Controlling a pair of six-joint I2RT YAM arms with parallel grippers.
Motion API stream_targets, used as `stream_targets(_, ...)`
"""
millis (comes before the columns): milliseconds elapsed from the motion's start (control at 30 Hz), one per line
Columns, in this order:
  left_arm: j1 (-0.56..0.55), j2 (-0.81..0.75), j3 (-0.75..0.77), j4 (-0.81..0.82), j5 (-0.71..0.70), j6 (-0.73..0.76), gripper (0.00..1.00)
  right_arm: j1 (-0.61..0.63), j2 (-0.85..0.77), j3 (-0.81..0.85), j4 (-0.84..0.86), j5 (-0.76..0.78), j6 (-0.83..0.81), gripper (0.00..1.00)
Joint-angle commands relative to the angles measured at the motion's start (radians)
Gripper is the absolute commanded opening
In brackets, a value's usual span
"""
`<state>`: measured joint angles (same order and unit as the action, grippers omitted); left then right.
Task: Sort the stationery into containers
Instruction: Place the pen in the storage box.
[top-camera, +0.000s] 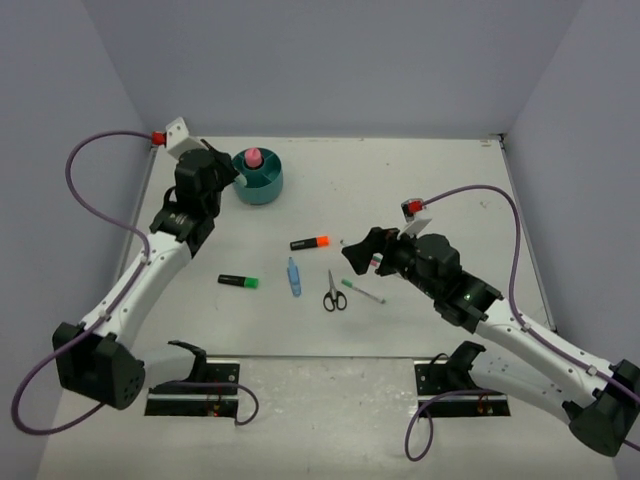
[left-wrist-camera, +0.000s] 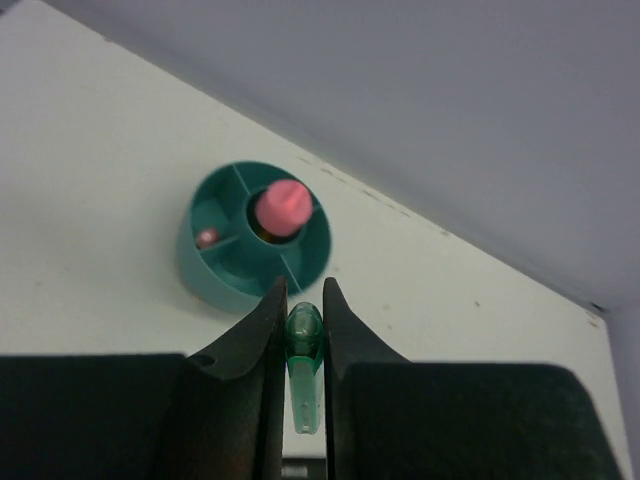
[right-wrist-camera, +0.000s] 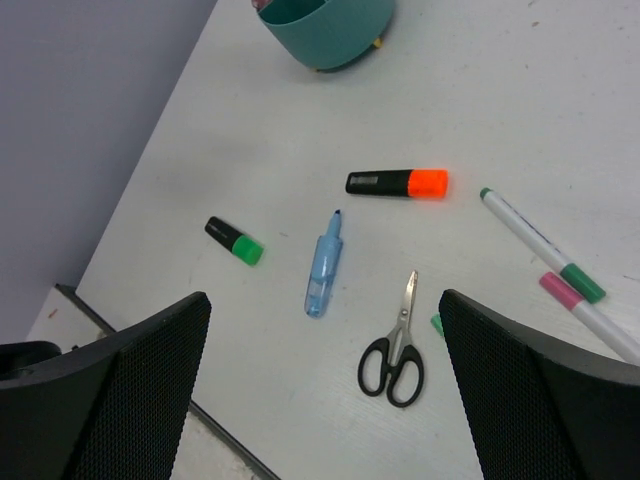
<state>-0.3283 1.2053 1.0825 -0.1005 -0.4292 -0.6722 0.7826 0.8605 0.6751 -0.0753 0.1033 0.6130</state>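
Observation:
My left gripper (left-wrist-camera: 301, 300) is shut on a pale-green marker (left-wrist-camera: 303, 345), just short of the round teal organiser (left-wrist-camera: 215, 280). A pink tube (left-wrist-camera: 284, 205) stands in its centre well and a small pink item (left-wrist-camera: 207, 238) lies in one compartment. In the top view that gripper (top-camera: 222, 172) hovers left of the organiser (top-camera: 262, 190). My right gripper (right-wrist-camera: 325, 297) is open and holds nothing, above the table. Below it lie an orange-capped highlighter (right-wrist-camera: 398, 183), a green-capped highlighter (right-wrist-camera: 234, 240), a blue marker (right-wrist-camera: 323, 265), black-handled scissors (right-wrist-camera: 395, 350) and three thin white pens (right-wrist-camera: 540, 243).
The loose items lie mid-table between the arms: the orange highlighter (top-camera: 310, 242), the blue marker (top-camera: 294, 277), the scissors (top-camera: 334, 292). Grey walls close the left, back and right. Two black mounts (top-camera: 195, 385) sit at the near edge.

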Motion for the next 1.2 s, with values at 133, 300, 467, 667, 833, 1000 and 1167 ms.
stream_targets(133,0.162,0.246,0.074,0.409,-0.109,0.124,0.00,0.000,-0.061,-0.045,-0.020,0.041,-0.035,0.99)
stream_targets(300,0.207,0.372,0.037,0.616,0.036,0.226,0.00,0.000,-0.095,-0.055,-0.010,0.006,-0.036,0.99)
stream_targets(467,0.225,0.477,0.051,0.687,0.115,0.248,0.00,0.000,-0.110,-0.071,0.012,-0.040,-0.034,0.99)
stream_targets(667,0.254,0.561,0.077,0.763,0.194,0.230,0.00,0.000,-0.077,-0.086,0.064,-0.143,-0.031,0.99)
stream_targets(833,0.255,0.611,0.078,0.780,0.205,0.229,0.00,0.000,-0.051,-0.084,0.068,-0.160,-0.032,0.99)
stream_targets(1000,0.255,0.658,0.032,0.830,0.224,0.217,0.00,0.000,-0.057,-0.092,0.102,-0.204,-0.043,0.99)
stream_targets(1167,0.256,0.686,0.029,0.840,0.217,0.214,0.23,0.000,-0.064,-0.097,0.126,-0.278,-0.068,0.99)
